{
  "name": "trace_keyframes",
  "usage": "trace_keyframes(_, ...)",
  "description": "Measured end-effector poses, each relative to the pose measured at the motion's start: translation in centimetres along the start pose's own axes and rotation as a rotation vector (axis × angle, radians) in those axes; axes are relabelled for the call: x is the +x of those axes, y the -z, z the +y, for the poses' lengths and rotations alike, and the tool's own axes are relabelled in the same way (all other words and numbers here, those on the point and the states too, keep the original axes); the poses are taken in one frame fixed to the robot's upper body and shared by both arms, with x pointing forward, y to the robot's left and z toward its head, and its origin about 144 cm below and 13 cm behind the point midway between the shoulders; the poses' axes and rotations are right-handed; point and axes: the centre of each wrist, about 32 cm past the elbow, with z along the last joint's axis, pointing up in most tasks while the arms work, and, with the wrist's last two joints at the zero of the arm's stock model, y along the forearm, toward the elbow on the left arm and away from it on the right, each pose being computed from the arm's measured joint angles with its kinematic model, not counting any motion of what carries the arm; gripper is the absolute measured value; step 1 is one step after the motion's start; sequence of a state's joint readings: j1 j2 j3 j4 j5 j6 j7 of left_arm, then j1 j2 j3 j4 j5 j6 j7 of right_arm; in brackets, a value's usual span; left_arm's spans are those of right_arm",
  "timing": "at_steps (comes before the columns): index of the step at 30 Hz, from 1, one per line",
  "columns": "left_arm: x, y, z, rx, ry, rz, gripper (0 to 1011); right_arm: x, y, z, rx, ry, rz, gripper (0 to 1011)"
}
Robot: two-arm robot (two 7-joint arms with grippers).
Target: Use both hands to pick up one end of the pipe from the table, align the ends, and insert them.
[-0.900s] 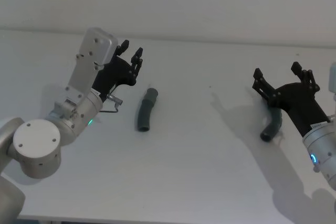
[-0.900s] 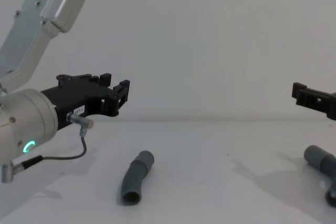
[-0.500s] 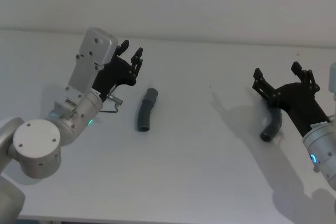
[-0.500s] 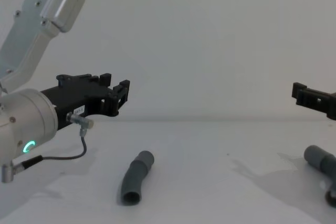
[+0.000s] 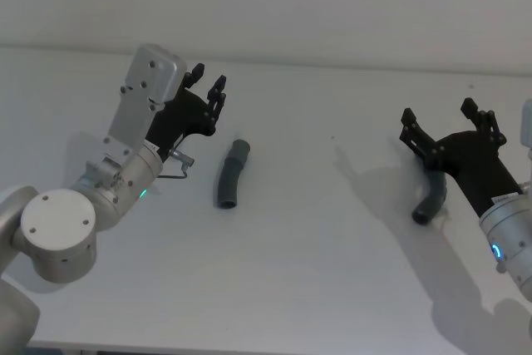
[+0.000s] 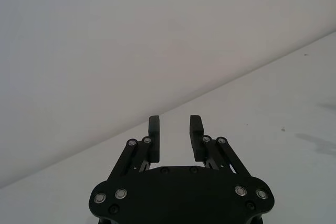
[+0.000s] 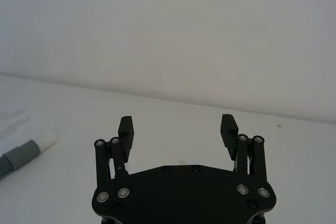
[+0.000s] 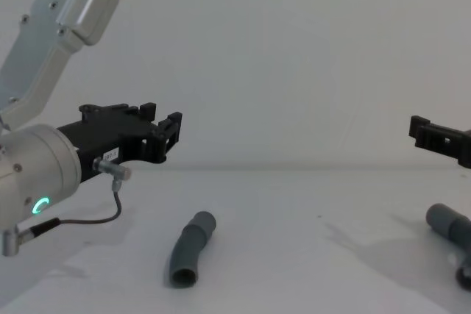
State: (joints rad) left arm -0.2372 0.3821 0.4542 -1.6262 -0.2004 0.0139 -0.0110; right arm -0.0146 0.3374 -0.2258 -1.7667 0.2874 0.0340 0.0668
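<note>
Two dark grey pipe pieces lie on the white table (image 5: 324,255). One curved piece (image 5: 230,175) rests left of centre, its hollow end (image 8: 183,277) facing me. My left gripper (image 5: 209,79) hovers above and to the left of it, open with a narrow gap and holding nothing; its fingertips (image 6: 154,125) point at the back wall. The other piece (image 5: 430,202) lies at the right, partly under my right gripper (image 5: 439,111), which hangs wide open above it and grips nothing. The grey cuff with a white tip (image 7: 26,149) lies apart from the right gripper (image 7: 177,126).
A thin black cable (image 8: 96,220) loops below the left wrist. The back edge of the table meets a plain white wall (image 5: 332,6). Bare table surface lies between the two pipe pieces.
</note>
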Motion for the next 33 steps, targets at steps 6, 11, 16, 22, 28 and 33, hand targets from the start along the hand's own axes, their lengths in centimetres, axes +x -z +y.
trace_keyframes(6,0.0,0.0,0.0,0.0,0.0,0.0,342,0.0,0.0,0.0,0.0,0.0,0.0,1004)
trace_keyframes(11,0.0,0.0,0.0,0.0,0.0,0.0,342,0.0,0.0,0.0,0.0,0.0,0.0,1004)
trace_keyframes(16,0.0,0.0,0.0,0.0,0.0,0.0,342,0.0,0.0,0.0,0.0,0.0,0.0,1004)
trace_keyframes(22,0.0,0.0,0.0,0.0,0.0,0.0,342,0.0,0.0,0.0,0.0,0.0,0.0,1003)
trace_keyframes(28,0.0,0.0,0.0,0.0,0.0,0.0,342,0.0,0.0,0.0,0.0,0.0,0.0,1004)
trace_keyframes(33,0.0,0.0,0.0,0.0,0.0,0.0,342,0.0,0.0,0.0,0.0,0.0,0.0,1004)
